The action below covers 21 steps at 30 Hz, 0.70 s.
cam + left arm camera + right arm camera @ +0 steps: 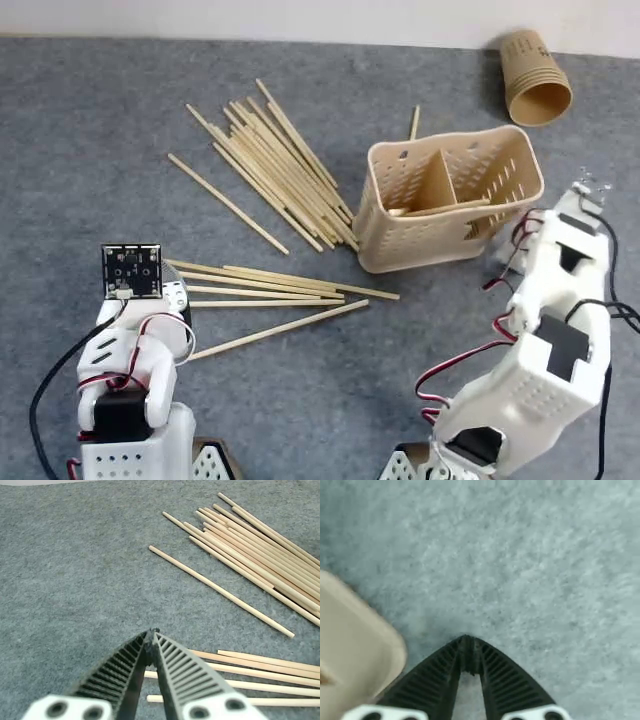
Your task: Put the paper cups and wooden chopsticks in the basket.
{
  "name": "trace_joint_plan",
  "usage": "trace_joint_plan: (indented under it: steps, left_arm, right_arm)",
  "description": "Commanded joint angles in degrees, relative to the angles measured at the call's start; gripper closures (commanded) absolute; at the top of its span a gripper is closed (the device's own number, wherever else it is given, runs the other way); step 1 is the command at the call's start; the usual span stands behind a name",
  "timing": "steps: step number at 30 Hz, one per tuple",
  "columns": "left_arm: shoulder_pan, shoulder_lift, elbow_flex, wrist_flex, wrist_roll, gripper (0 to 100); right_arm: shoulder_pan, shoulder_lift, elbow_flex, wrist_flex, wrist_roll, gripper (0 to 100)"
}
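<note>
At the near left the left gripper (151, 634) hangs empty, jaws pressed together, just beside a few loose chopsticks (270, 285). I'd say a pick-up is next, which calls for spreading the jaws and lowering onto one of them. A bigger pile (275, 165) lies farther off, left of the basket (420, 240), which seems to hold one stick (445, 208). The right gripper (468, 640), jaws also closed on nothing, sits by the basket's right side. Stacked paper cups (535, 75) lie tipped over, far right. Grey felt (90, 130) lies under everything, and a pale wall (250, 15) runs behind.
</note>
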Motion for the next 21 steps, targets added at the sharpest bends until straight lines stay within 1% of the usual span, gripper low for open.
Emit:
trace_joint_plan:
  steps: [1, 5, 9, 13, 15, 18, 21]
  left_arm:
    - [-0.13, -0.66, -0.13, -1.14, -0.53, 99]
    - [-0.48, -0.66, -0.13, -1.14, -0.53, 99]
    - [-0.48, -0.66, -0.13, -1.14, -0.44, 99]
    - [-0.48, -0.66, -0.13, -1.14, -0.44, 99]
    - [-0.48, -0.66, -0.13, -1.14, -0.44, 99]
    - [-0.48, -0.66, 0.13, -1.14, -0.44, 99]
    - [-0.4, -0.66, 2.07, -3.87, -0.53, 99]
  right_arm:
    - [3.21, -3.21, -5.67, 0.22, 0.0, 99.2]
    - [3.56, -3.91, -12.88, 0.04, -0.44, 98.9]
    - [3.03, -1.36, -22.11, -0.04, -1.23, 98.9]
    - [3.12, 3.82, -33.36, -0.04, -10.64, 98.5]
    - [2.77, 7.87, -39.16, -0.04, -13.01, 95.4]
    - [0.31, 15.25, -48.04, 0.22, -18.02, 91.1]
    - [-2.15, 22.55, -57.01, 0.22, -20.31, 90.4]
